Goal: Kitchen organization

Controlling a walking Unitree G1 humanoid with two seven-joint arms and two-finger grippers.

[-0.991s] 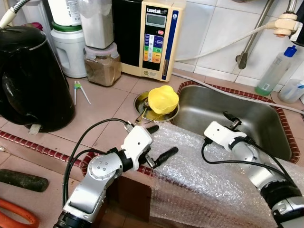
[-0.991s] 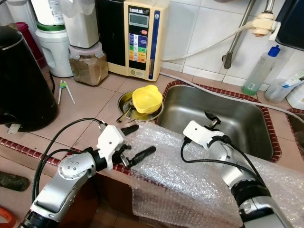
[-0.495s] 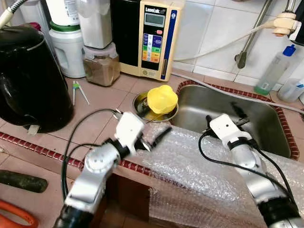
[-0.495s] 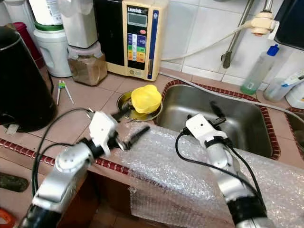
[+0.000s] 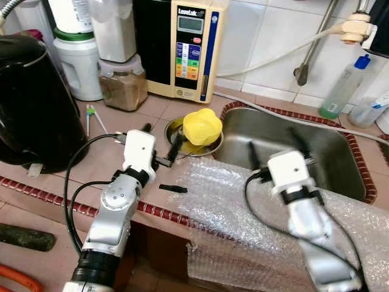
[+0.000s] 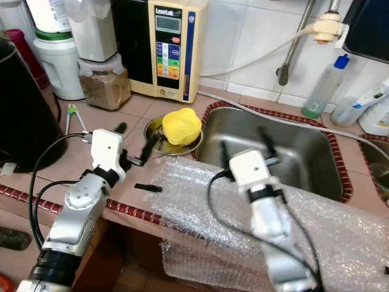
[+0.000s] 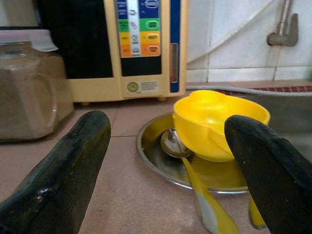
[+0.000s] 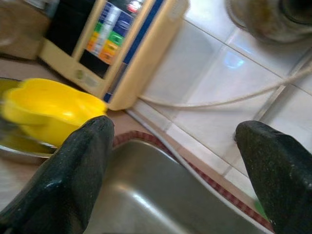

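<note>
A yellow bowl rests on a round steel plate on the tiled counter, just left of the steel sink. A yellow-handled spoon lies on the plate beside the bowl. My left gripper is open and low over the counter, pointing at the plate a short way from its rim, with nothing between its fingers. My right gripper is open over the sink's near edge, holding nothing. Bubble wrap covers the counter's front edge under my right arm.
A small black piece lies at the bubble wrap's left edge. A black kettle stands far left. At the back wall are a white container, a jar of brown powder and a cream water unit. A bottle stands behind the sink.
My left gripper swung off the bubble wrap toward the plate and bowl. The right gripper turned over the sink's near edge. A small black piece now lies on the counter.
</note>
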